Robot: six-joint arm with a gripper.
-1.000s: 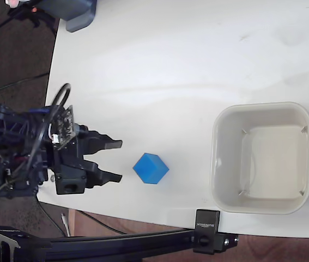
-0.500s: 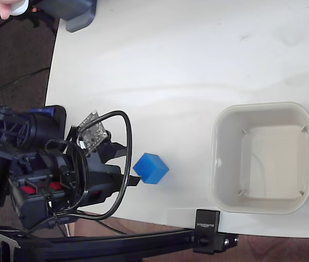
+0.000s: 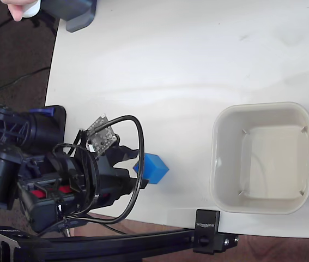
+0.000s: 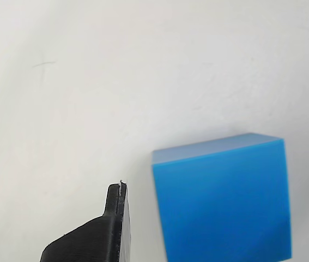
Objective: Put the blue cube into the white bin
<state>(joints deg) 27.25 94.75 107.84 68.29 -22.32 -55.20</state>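
In the fixed view the blue cube point(image 3: 153, 168) rests on the white table, left of the white bin point(image 3: 262, 112), which holds nothing. My gripper point(image 3: 135, 168) is open and low at the cube's left side, with one finger above the cube's left corner and the other below it. In the wrist view the blue cube point(image 4: 222, 199) fills the lower right. One of my black fingers point(image 4: 110, 232) stands just left of it with a narrow gap between them. The other finger is out of frame.
A black clamp point(image 3: 207, 232) sits on the table's lower edge below the bin. A dark grey object point(image 3: 78, 13) stands at the top left corner, with a hand point(image 3: 20, 8) beside it. The table's left edge runs close behind my arm.
The arm has swung down and moved right over the last second. The fingers now reach the cube's left side. The cube and the bin have not moved.
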